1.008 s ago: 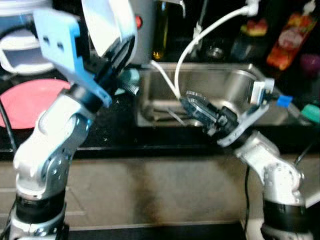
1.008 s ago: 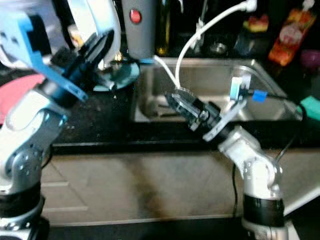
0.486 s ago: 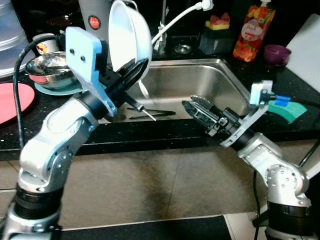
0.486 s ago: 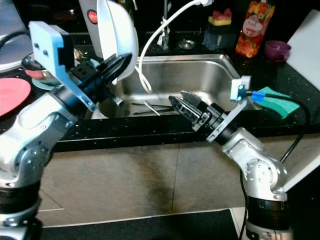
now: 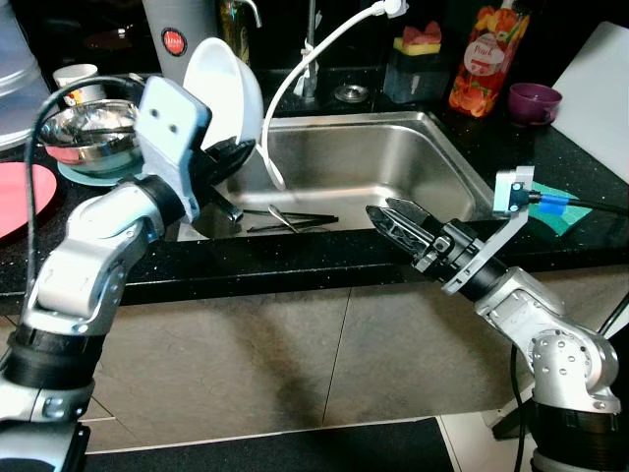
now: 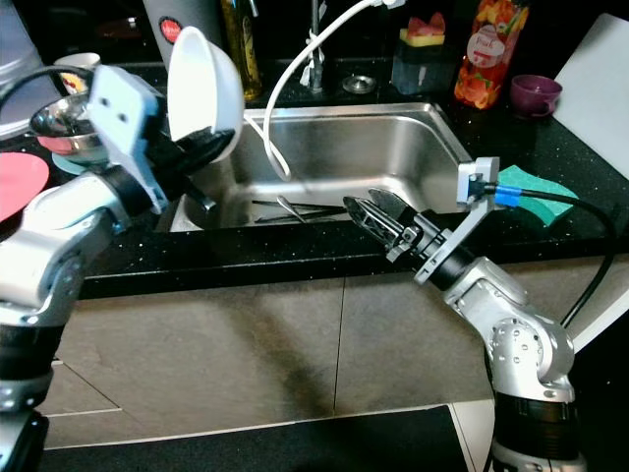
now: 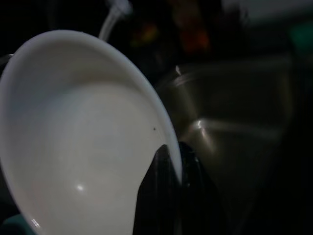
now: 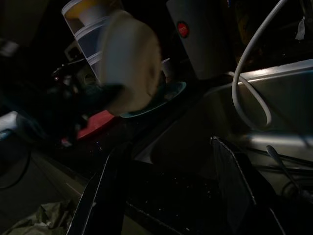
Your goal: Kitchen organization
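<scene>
Left gripper (image 5: 236, 155), arm raised and bent, is clamped on a white bowl's (image 5: 224, 93) rim, held tilted above the sink's (image 5: 432, 133) left edge. Right gripper (image 5: 385, 214) is extended over the counter front, fingers spread, nothing held.

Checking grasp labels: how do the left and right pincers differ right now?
The left pincer is shut on the rim of a white bowl, raised beside the sink; the right pincer is open and holds nothing. The left sits over the counter's left side, the right at the sink's front edge. Both have black fingers.
</scene>
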Tool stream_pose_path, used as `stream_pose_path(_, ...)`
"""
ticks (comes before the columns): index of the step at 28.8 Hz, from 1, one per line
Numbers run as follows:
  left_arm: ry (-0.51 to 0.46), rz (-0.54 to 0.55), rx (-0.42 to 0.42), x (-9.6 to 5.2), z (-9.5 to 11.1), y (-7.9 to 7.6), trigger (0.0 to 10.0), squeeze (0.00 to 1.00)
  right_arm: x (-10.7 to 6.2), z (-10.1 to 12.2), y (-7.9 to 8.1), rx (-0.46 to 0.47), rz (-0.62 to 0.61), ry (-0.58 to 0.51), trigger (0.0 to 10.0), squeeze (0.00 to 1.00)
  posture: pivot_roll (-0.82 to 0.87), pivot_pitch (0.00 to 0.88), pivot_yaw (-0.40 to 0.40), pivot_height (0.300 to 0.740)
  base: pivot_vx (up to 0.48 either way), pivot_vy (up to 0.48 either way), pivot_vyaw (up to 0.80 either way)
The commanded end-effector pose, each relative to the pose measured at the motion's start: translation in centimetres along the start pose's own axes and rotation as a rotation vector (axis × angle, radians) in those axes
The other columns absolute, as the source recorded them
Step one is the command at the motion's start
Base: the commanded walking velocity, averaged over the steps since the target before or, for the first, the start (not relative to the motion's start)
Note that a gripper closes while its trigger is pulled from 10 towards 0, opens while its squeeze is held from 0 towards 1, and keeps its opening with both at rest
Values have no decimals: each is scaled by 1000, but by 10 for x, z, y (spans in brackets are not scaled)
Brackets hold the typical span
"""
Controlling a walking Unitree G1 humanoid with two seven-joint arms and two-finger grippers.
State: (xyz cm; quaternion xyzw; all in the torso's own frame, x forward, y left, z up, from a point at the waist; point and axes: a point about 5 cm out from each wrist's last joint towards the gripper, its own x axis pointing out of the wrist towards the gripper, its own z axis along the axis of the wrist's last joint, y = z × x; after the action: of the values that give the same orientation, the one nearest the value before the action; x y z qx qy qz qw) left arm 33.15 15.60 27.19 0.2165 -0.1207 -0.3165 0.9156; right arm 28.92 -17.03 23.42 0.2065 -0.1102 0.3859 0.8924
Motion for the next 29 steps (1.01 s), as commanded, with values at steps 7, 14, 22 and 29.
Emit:
stream_pose_path(7, -21, -189, 151, 21, -1, -9, 10000, 0, -5, 2, 12, -25, 27, 58, 10000, 0, 18, 18, 23, 740, 0, 0, 0)
stream_pose_path(14, 71, -199, 158, 30, -29, 10, 10000, 0, -16, 11, 27, -36, 75, 105, 10000, 0, -28, 67, 31, 740, 0, 0, 0)
stream_pose_path(22, 144, -164, 47, 29, -54, 23, 10000, 0, -24, 18, 39, -44, 114, 136, 10000, 0, -65, 122, 30, 740, 0, 0, 0)
stream_pose_path(29, 149, -188, -17, 35, -63, 21, 10000, 957, -26, 19, 47, -29, 117, 158, 10000, 0, -81, 153, 26, 740, 0, 0, 0)
